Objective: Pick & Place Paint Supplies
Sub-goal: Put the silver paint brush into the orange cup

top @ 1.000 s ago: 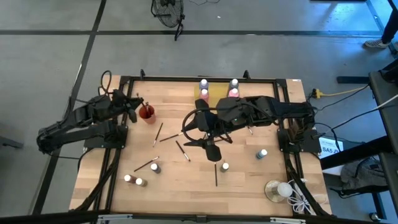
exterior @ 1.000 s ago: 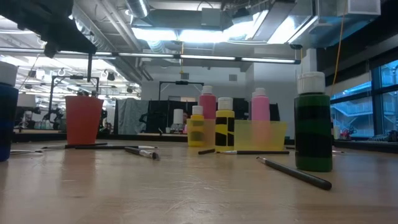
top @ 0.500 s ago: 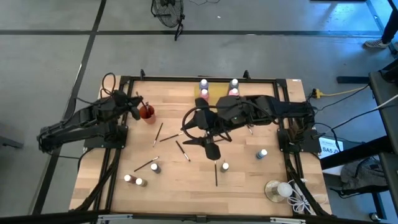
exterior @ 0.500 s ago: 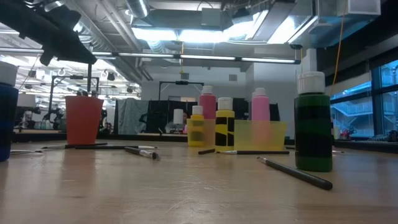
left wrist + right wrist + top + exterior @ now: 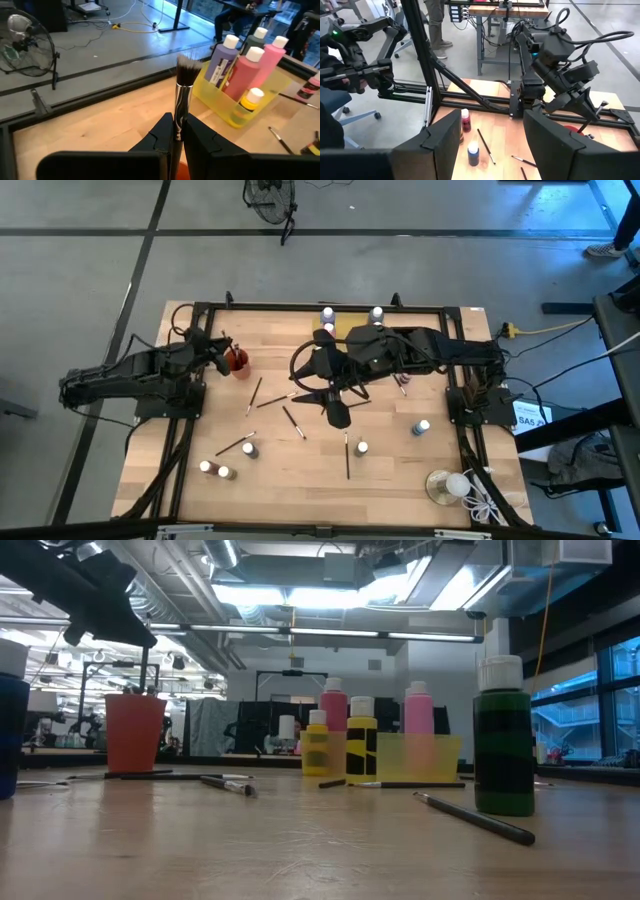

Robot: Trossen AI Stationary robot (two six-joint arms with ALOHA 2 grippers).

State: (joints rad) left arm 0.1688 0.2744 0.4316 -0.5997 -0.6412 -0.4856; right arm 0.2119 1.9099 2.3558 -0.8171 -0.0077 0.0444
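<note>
The left gripper [image 5: 176,131], clamped on a brush [image 5: 184,85], hangs over the red cup [image 5: 236,360]; lowering and letting go looks next. The right gripper [image 5: 490,131] waits open high over the middle of the table, empty.

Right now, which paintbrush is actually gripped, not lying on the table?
The grey-bristled brush clamped upright in the left gripper, above the red cup. Most other brushes lie flat on the wood.

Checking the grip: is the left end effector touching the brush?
Touching. The left wrist view shows the left end effector shut on the brush, fingers pinching its handle.
</note>
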